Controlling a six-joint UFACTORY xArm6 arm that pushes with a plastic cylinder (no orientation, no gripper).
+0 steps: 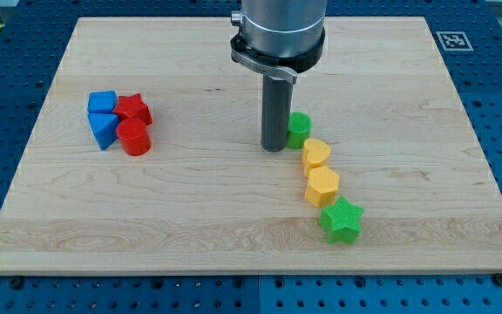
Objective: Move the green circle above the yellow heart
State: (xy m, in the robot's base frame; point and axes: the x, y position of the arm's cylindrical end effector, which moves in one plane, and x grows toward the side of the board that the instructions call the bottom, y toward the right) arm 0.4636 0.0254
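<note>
There are two blue blocks (103, 103) (104, 128), two red blocks (134, 108) (134, 138), two green blocks (299, 129) (341, 220) and two yellow blocks (316, 154) (322, 187), eight blocks in total, on one counter (190, 201).

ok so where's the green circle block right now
The green circle block sits right of centre on the wooden board, just above the yellow heart block, with my tip at its left.

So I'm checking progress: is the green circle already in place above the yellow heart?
Yes, roughly: the green circle sits just toward the view's top of the yellow heart, touching it. My tip is at the circle's left edge.
</note>
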